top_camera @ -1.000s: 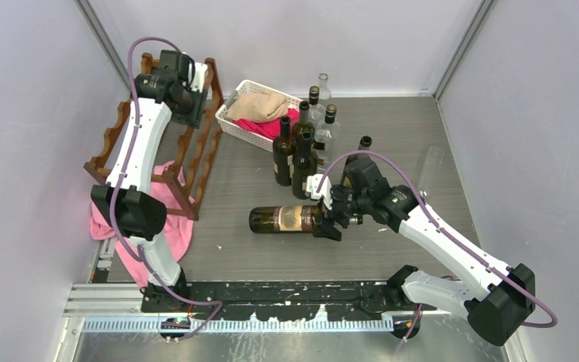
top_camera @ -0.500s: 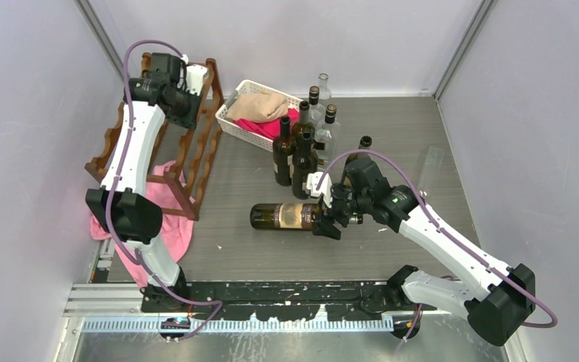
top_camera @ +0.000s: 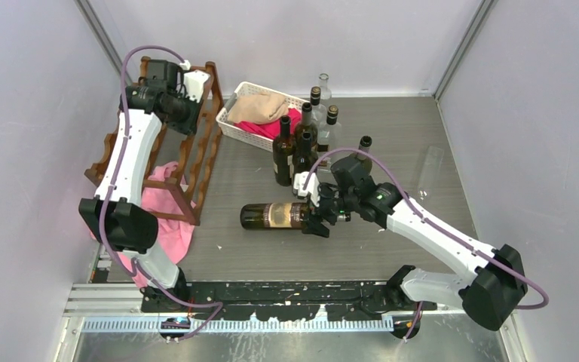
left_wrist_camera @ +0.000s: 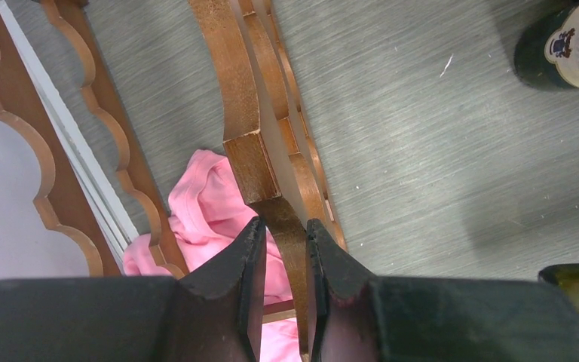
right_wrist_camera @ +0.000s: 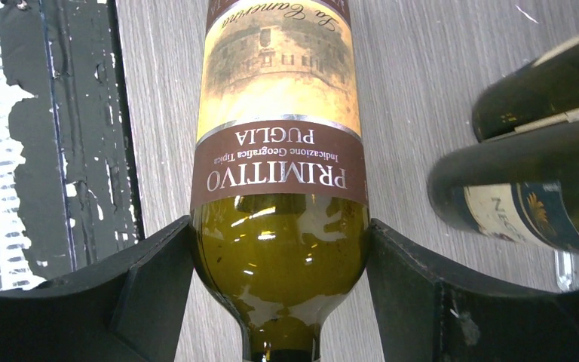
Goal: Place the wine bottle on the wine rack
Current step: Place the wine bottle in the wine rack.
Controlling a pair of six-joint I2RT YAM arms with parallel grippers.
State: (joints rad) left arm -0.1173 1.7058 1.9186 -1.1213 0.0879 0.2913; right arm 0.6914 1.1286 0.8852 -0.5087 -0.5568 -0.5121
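The wine bottle is held on its side above mid-table, a green bottle with a tan and brown label. My right gripper is shut on its shoulder, one finger against each side. The wine rack, reddish-brown with wavy rails, stands at the far left by the wall. My left gripper is shut on the end of one of its rails, and the wood is pinched between the fingertips.
A white basket with cloths stands behind the bottle. Several upright bottles cluster just beyond my right gripper. A pink cloth lies under the rack's near end. A clear glass stands at the right.
My left gripper has closed onto the rack rail and its arm has shifted left. My right gripper has carried the bottle a little to the left.
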